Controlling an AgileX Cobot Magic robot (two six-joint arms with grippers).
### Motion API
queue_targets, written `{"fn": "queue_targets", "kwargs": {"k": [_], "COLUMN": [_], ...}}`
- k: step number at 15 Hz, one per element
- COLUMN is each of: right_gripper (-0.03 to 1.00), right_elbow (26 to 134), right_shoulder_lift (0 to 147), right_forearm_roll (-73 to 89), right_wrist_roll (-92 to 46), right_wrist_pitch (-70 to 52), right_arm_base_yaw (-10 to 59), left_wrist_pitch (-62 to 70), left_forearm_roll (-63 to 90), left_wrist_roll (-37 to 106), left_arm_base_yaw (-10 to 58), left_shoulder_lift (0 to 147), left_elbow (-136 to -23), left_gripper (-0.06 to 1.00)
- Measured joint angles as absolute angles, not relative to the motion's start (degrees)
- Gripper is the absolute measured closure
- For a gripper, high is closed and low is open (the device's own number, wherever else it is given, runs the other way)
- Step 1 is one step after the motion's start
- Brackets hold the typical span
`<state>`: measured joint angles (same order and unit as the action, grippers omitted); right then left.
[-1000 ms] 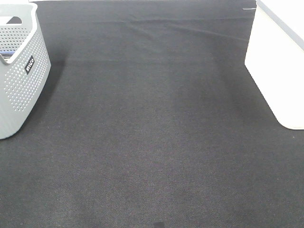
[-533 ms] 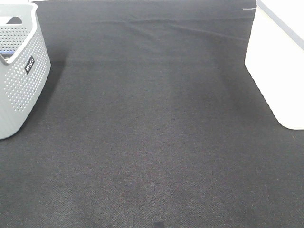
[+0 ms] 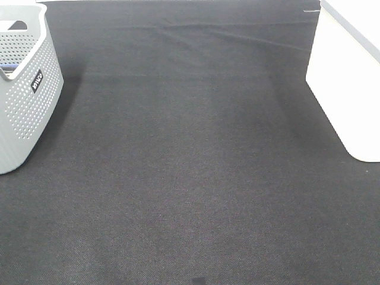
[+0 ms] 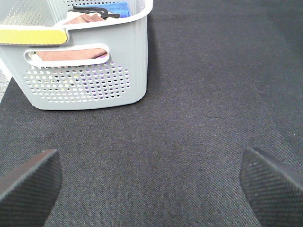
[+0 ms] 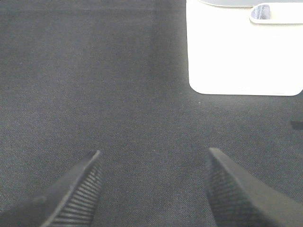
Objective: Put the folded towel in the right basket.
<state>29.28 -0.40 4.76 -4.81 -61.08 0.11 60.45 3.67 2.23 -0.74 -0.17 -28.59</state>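
The grey perforated left basket (image 3: 24, 101) stands at the far left; the left wrist view (image 4: 90, 80) shows folded cloths inside it: a pinkish-brown towel (image 4: 71, 55) behind the handle slot, a blue one (image 4: 116, 8) and a yellow one (image 4: 31, 35). The white right basket (image 3: 347, 77) stands at the far right and also shows in the right wrist view (image 5: 244, 52). My left gripper (image 4: 149, 161) is open and empty over the cloth, short of the grey basket. My right gripper (image 5: 154, 158) is open and empty, short of the white basket. Neither arm shows in the high view.
A black cloth (image 3: 190, 166) covers the whole table between the baskets, with slight wrinkles near the back edge (image 3: 196, 29). A black hanger-like piece (image 4: 92, 10) lies on top of the cloths in the grey basket.
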Motion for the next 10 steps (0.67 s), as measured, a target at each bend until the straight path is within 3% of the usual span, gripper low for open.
{"fn": "queue_targets", "kwargs": {"k": [10], "right_gripper": [0.37], "right_elbow": [29.28], "right_shoulder_lift": [-0.40], "right_forearm_roll": [4.76], "right_wrist_roll": [-4.81], "right_wrist_pitch": [-61.08], "right_arm_base_yaw": [0.11], "left_wrist_pitch": [60.45], "left_forearm_roll": [3.67], "left_wrist_roll": [2.23], "left_arm_base_yaw": [-0.74], "left_shoulder_lift": [-0.17], "left_elbow": [-28.59], "left_gripper": [-0.02]}}
